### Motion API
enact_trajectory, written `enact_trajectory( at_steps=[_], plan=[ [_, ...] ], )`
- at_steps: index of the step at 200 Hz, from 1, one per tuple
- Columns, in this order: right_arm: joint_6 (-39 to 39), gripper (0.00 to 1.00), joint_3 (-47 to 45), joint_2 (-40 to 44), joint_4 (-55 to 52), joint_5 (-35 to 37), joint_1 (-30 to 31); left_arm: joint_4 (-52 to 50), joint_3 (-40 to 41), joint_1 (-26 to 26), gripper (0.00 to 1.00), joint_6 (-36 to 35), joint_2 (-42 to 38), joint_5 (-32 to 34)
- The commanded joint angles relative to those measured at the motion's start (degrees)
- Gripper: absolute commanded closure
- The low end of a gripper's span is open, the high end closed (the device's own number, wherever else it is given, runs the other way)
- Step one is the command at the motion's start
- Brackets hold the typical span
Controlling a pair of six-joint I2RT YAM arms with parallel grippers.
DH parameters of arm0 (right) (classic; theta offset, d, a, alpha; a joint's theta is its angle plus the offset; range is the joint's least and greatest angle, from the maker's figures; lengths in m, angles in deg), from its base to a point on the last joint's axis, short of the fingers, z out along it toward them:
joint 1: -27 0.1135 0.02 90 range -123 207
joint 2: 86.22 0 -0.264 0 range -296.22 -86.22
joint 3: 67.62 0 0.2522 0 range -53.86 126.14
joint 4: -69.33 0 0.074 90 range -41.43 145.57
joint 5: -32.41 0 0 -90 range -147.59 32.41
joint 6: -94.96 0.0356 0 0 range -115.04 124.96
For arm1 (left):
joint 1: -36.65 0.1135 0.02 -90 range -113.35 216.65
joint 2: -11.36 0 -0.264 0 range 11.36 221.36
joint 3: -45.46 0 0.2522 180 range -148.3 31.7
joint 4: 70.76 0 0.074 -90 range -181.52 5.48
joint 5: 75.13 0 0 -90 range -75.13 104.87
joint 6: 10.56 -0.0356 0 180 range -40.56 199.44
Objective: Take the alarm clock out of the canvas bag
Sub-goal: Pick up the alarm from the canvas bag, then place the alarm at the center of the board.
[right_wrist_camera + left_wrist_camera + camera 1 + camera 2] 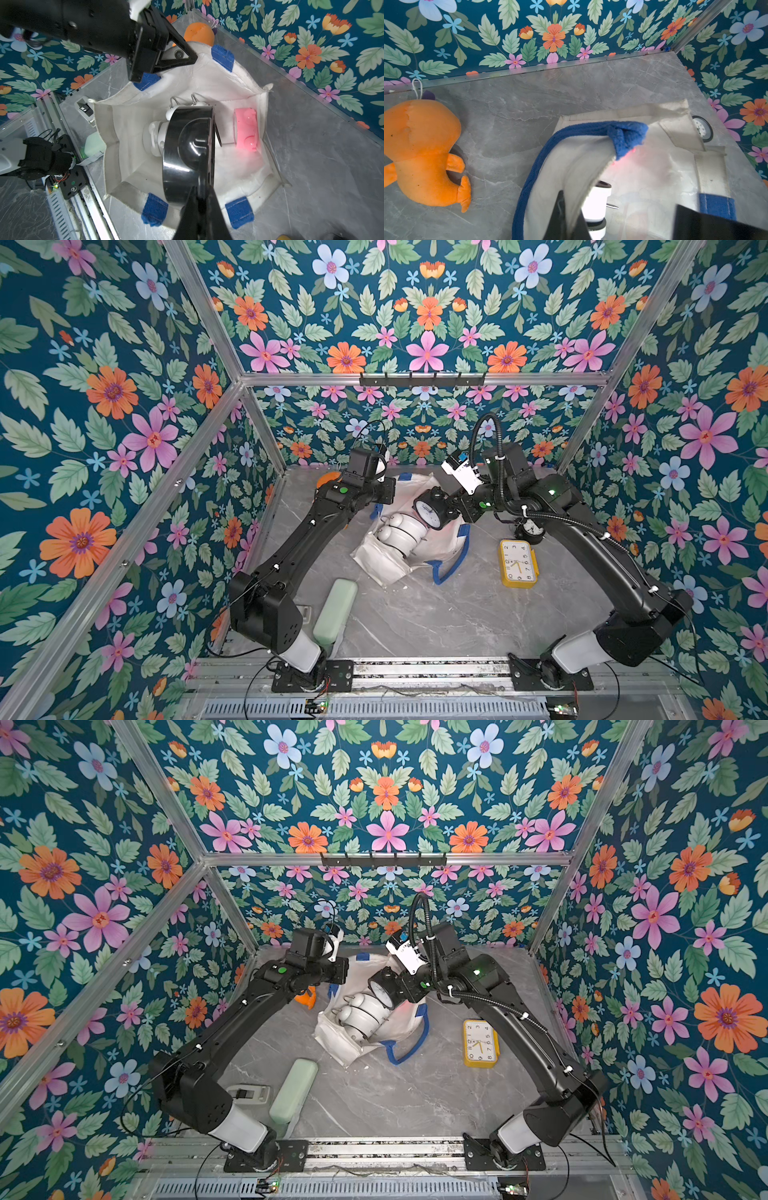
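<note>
The right gripper [199, 209] is clamped on the edge of the black alarm clock [187, 149]. The clock is held tilted at the fingertips, over the open mouth of the canvas bag [116, 133]. Beneath this gripper, inside the bag, a white clock [158, 137] is seen on its side, with a pink clock [246, 128] just beyond it against the bag wall. Whether the black alarm clock touches the white clock cannot be told.

The left gripper [566, 218] is closed on the cloth rim of the bag, next to a blue handle [571, 128]. An orange plush toy [423, 149] lies on the table [415, 614] beside this gripper, apart from the bag.

In a top view, a yellow clock [517, 564] lies flat on the table to the right of the right gripper and nearer the arm base. A small black clock [532, 529] stands just beyond the yellow clock, under the right arm
</note>
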Motion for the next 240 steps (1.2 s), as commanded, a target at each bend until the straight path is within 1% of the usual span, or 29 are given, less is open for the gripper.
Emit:
enact_trajectory(
  at_steps=[1,26,63,91,110,133,155,211,214,240],
  plan=[
    [0.71,1.00,2.03,1.62,-2.84,0.93,-0.51,3.35,-0.37,0.35,1.00,0.47,-0.51,0.83],
    [2.86,1.00,3.88,3.27,-4.21,-0.32,-4.26,3.17,-0.39,0.53,1.00,0.33,-0.73,0.75],
    [6.46,1.00,4.43,5.52,-4.09,-2.45,-12.66,2.84,-0.38,0.55,1.00,0.39,-0.70,0.66],
    [10.55,1.00,3.89,5.89,-2.82,-4.85,-20.79,2.91,-0.44,0.61,1.00,0.55,-0.72,0.56],
    [12.08,1.00,2.91,5.41,-1.65,-4.11,-24.59,2.91,-0.61,0.62,1.00,0.63,-0.63,0.31],
    [12.66,1.00,0.45,3.78,1.02,0.05,-26.18,2.86,-0.61,0.62,1.00,0.83,-0.58,0.05],
    [15.50,1.00,-1.04,0.51,3.34,1.44,-28.21,2.74,-0.55,0.62,1.00,1.08,-0.45,-0.47],
    [20.46,1.00,-3.12,-8.92,9.45,1.59,-28.92,2.56,-0.42,0.60,1.00,1.18,-0.17,-0.53],
    [20.66,1.00,-3.23,-10.82,9.81,1.58,-28.88,2.56,-0.43,0.61,1.00,1.25,-0.15,-0.49],
    [22.81,1.00,-2.35,-16.22,10.39,0.25,-29.01,2.59,-0.60,0.62,1.00,1.35,0.20,-0.75]
  ],
)
